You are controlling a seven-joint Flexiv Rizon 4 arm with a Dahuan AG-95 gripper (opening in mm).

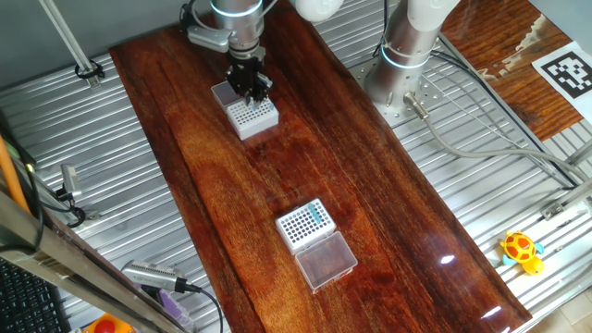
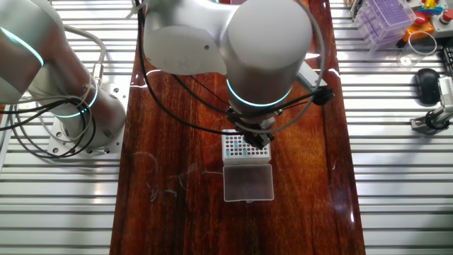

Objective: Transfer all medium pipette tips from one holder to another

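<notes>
We hover our gripper [image 1: 252, 91] directly over the far rack [image 1: 252, 116], jaw state indiscernible, while the medium pipette tips [image 1: 319, 215] sit close together in the near rack [image 1: 305, 225].

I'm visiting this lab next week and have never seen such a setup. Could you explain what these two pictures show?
Both pictures show one moment, taken by two fixed cameras on different sides of a long wooden table. The grey machine is a robot arm; its black two-finger gripper is lowered onto a white rack with a grid of holes. A second rack holds small teal pipette tips along one side, its clear lid hinged open beside it. In the other view the gripper shows beneath the arm's large body, over the same rack. Whether the fingers hold a tip is too small to tell.
</notes>
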